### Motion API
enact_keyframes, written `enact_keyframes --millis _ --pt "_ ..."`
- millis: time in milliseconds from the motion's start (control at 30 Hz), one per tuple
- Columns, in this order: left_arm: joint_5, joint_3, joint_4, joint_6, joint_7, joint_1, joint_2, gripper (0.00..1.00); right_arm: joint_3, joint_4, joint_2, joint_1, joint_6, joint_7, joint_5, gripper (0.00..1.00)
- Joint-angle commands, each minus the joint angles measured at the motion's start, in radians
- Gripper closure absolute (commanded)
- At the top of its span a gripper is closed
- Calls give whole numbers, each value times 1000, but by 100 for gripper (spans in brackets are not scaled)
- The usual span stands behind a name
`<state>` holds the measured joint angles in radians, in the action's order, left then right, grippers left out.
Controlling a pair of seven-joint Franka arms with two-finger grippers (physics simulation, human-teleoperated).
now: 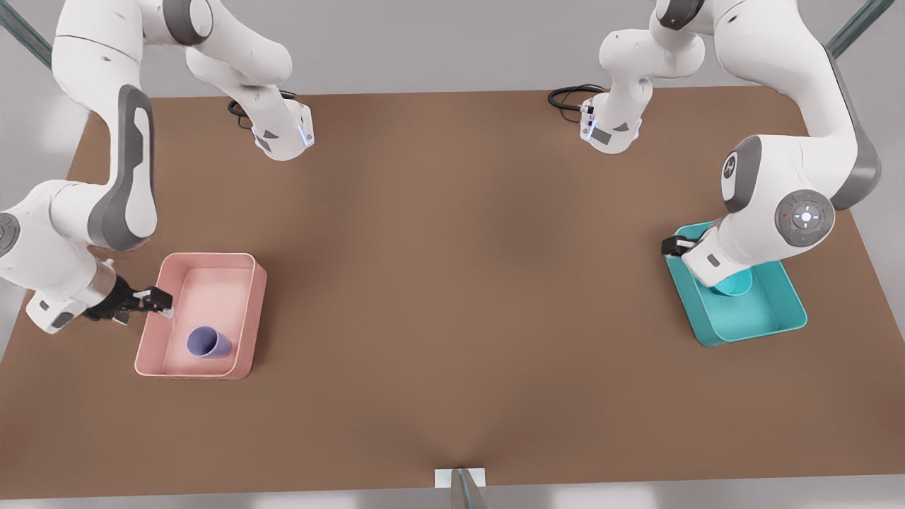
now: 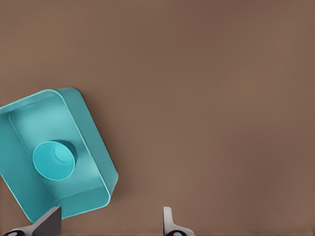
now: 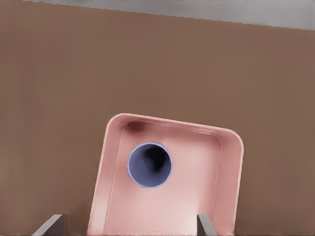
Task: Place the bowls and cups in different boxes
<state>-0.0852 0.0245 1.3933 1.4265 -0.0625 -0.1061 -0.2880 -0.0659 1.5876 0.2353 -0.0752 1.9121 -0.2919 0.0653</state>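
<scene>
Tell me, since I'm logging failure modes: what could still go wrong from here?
The right gripper, open, hangs at the pink box's rim; pulling away carelessly could clip that wall and perhaps topple the upright purple cup. The left gripper, open, sits at the teal box's edge near the teal bowl; a low retreat might drag the box.

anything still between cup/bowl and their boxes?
Nothing visible. The purple cup already stands in the pink box, the teal bowl in the teal box. The right gripper and the left gripper are open, empty.

The arm's wrist (image 1: 735,247) hides part of the teal bowl (image 1: 735,285) — and the left gripper's fingers.
</scene>
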Motion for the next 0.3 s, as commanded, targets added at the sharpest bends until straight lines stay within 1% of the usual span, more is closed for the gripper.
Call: enact_keyframes --millis 0,33,100,200,267 --pt "-2 0 0 -15 1 0 1 0 0 -90 -48 21 -467 278 -21 0" --pt "-2 0 0 -15 1 0 1 0 3 -106 -80 31 -498 296 -27 0" --pt "-2 0 0 -15 1 0 1 0 12 -66 -137 31 -498 293 -29 0" --pt "-1 0 0 -38 3 -1 9 0 17 -17 -172 34 -473 293 -39 0" --pt "-1 0 0 -51 3 -3 15 0 17 -17 -172 34 -473 293 -38 0"
